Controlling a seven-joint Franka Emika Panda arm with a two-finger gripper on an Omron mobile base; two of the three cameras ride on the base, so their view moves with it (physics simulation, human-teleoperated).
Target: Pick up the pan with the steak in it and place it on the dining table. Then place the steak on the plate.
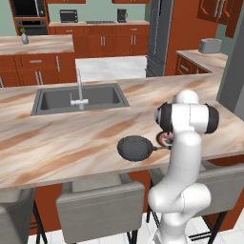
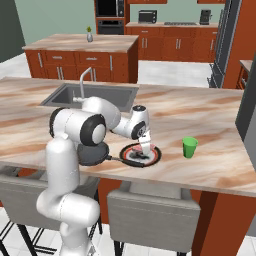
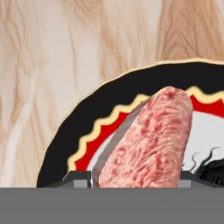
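Observation:
The pan (image 1: 136, 147) sits empty on the dining table (image 1: 57, 147) near its front edge, handle pointing right; the arm partly hides the pan (image 2: 95, 154) in the right base view. Just to its right lies the plate (image 2: 156, 156), white with a black rim and a red ring inside it, and it peeks out behind the arm as plate (image 1: 163, 138). My gripper (image 2: 145, 146) points down over the plate, shut on the steak (image 2: 145, 151). Seen from the hand, the pink steak (image 3: 153, 140) stands up between my gripper's tips (image 3: 135, 181), its far end over the plate (image 3: 87, 118).
A green cup (image 2: 189, 147) stands on the marble right of the plate. The sink (image 1: 78, 97) and faucet (image 1: 79, 90) lie further back on the left. Grey stools (image 1: 100, 205) line the table's near edge.

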